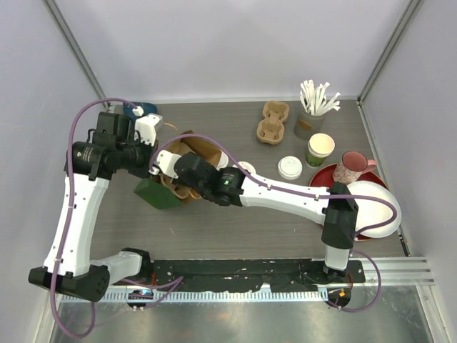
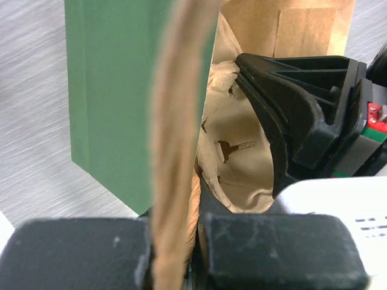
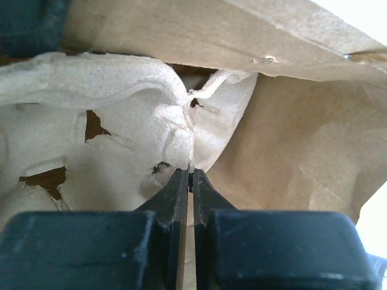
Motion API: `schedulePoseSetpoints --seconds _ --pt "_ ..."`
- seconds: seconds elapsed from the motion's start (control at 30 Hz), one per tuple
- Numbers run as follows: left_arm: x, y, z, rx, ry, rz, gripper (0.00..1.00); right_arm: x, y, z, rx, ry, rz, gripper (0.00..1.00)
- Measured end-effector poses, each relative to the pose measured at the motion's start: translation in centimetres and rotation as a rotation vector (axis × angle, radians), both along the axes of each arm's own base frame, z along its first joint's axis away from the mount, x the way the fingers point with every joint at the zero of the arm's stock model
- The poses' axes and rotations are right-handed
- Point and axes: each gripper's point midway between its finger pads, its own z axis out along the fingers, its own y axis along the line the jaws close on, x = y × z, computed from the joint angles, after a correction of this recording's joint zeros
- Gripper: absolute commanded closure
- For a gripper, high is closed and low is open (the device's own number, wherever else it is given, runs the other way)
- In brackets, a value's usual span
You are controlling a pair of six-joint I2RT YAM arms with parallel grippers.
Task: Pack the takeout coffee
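Lidded cup (image 1: 290, 166) upright on the table (image 1: 235, 229), right of centre, well apart from the bag (image 1: 193, 151). Second lid (image 1: 246, 168) nearer the bag, half hidden behind the right arm; cup beneath it not to be made out. Both outside the bag.

Bag of brown paper, open at left centre, with a pulp carrier (image 3: 121, 121) inside. Green outer face of the bag on its near side.

Left gripper (image 2: 172, 241) closed narrow on a brown paper strip of the bag, rim or handle unclear, with the strip running straight up between the pads. Right gripper (image 3: 188, 181) reaching into the bag's mouth, fingers pinched almost together on a thin ridge of the carrier. One black finger (image 2: 284, 121) of it seen from the left wrist, lying against the pulp.

Further right: open cup (image 1: 319, 150), green, cream inside, just beside the lidded cup. Spare carrier (image 1: 273, 121) toward the back. White sticks (image 1: 318, 96) upright in a pot at the back right. Pink mug (image 1: 350, 168) on a red plate (image 1: 325, 175), white plate (image 1: 378, 207) lying over the same red plate.
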Motion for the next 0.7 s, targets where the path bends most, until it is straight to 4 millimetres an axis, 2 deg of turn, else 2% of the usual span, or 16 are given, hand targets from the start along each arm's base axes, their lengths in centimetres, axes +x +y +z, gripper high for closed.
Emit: schedulePoseSetpoints --seconds 0.17,0.27,0.43,0.57,0.7 --pt "0.4 -0.9 -0.4 -0.095 0.072 -0.02 1.0 0.7 -1.0 -0.6 -0.083 0.006 -0.012 0.99" --pt "0.5 -0.8 -0.5 -0.113 0.082 -0.013 1.0 0.7 -0.6 -0.8 -0.099 0.019 0.005 0.99" --pt "0.8 0.6 -0.5 -0.161 0.119 0.047 1.0 1.0 0.8 -1.1 -0.117 0.038 0.053 0.99" --pt "2.2 2.5 -1.0 -0.22 0.171 0.132 1.0 0.9 0.8 -2.8 -0.179 0.059 0.088 0.99" --pt "2.8 2.5 -1.7 -0.258 0.216 0.138 1.0 0.2 0.7 -3.0 -0.205 0.078 0.118 0.99"
